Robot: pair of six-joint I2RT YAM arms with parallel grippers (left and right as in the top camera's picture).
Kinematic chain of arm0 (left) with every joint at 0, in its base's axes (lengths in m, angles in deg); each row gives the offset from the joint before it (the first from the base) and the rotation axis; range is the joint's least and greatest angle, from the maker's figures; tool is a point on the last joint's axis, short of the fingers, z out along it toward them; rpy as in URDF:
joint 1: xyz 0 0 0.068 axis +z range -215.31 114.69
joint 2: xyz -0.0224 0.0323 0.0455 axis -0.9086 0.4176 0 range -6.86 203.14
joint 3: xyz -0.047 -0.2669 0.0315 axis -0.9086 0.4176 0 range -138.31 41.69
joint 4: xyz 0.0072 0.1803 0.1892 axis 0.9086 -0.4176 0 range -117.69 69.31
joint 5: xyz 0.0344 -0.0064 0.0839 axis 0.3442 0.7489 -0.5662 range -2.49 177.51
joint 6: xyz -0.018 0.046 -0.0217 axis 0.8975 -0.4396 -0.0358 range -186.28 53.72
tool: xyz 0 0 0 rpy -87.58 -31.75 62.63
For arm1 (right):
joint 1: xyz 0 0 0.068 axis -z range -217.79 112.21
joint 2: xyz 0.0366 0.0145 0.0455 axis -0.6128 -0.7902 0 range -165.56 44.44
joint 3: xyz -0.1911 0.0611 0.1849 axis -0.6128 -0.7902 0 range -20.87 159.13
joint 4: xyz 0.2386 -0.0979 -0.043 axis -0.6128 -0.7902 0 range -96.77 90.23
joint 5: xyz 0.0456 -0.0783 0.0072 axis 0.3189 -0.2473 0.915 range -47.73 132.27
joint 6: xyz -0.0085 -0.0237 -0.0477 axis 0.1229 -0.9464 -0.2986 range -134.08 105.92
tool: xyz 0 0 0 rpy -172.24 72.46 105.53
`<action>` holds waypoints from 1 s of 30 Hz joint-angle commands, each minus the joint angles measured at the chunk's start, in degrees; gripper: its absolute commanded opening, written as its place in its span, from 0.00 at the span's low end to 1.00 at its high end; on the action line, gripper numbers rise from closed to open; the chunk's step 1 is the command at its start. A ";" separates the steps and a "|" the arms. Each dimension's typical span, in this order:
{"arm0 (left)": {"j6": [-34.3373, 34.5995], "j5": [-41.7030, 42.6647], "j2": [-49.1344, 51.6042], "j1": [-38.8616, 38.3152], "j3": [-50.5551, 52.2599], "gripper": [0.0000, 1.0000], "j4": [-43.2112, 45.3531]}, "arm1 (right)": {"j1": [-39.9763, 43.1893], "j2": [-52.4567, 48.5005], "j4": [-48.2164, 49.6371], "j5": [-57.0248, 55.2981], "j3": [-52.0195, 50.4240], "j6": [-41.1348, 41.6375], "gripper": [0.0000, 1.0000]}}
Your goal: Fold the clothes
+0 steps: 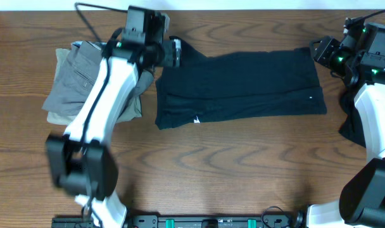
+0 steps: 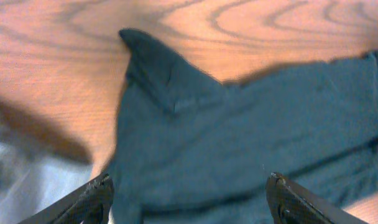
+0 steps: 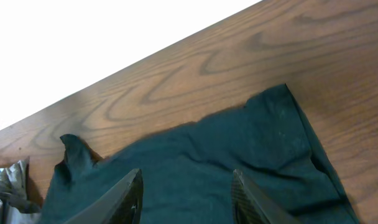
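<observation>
Lying flat on the table (image 1: 211, 177), the black T-shirt (image 1: 243, 85) sits under both arms: left gripper (image 2: 189, 202) jaws wide above its sleeve end, right gripper (image 3: 188, 196) jaws partly apart, empty. Best to pinch matching far corners evenly before folding

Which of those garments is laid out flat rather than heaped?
The black T-shirt in the middle of the table, spread flat. The grey and khaki pieces at the left lie heaped.

Lit evenly from overhead, soft shadows on the table (image 1: 243, 171). Blown out white past its far edge (right wrist view). Blurred in left wrist view, teal cast on the T-shirt (image 2: 239, 143).
</observation>
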 commanded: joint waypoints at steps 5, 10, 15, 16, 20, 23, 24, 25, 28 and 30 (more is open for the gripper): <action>2.54 5.31 15.98 1.57 -6.01 0.76 12.81 | -0.11 0.63 -2.29 -1.22 0.48 -1.09 0.45; 4.02 5.07 20.68 1.97 -6.01 0.72 22.67 | -0.11 0.61 -3.91 -1.25 0.46 -1.09 0.46; 8.83 4.70 23.45 3.04 -6.03 0.72 28.76 | -0.11 0.55 -5.03 -1.29 0.35 -1.11 0.46; 9.29 4.72 24.00 3.32 -6.05 0.72 29.55 | -0.11 0.50 -5.27 -1.29 0.35 -1.09 0.46; 10.47 4.68 25.86 4.44 -6.12 0.71 31.78 | -0.17 -0.11 -5.66 -1.44 0.35 -1.09 0.46; 10.88 4.68 26.77 5.11 -6.16 0.71 32.59 | -0.42 -1.09 -5.68 -1.44 0.33 -1.09 0.45; 10.88 4.68 26.97 5.22 -6.16 0.71 33.03 | -0.55 -1.44 -5.68 -1.42 0.33 -1.07 0.45; 10.86 4.59 27.23 5.22 -6.16 0.71 33.64 | -0.83 -1.97 -5.73 -1.46 0.33 -1.09 0.44; 10.84 4.46 27.69 5.20 -6.16 0.71 35.17 | -1.57 -3.28 -5.77 -1.44 0.33 -1.09 0.44; 10.84 4.46 27.98 5.16 -6.16 0.70 35.52 | -2.03 -4.37 -5.86 -1.44 0.33 -1.09 0.44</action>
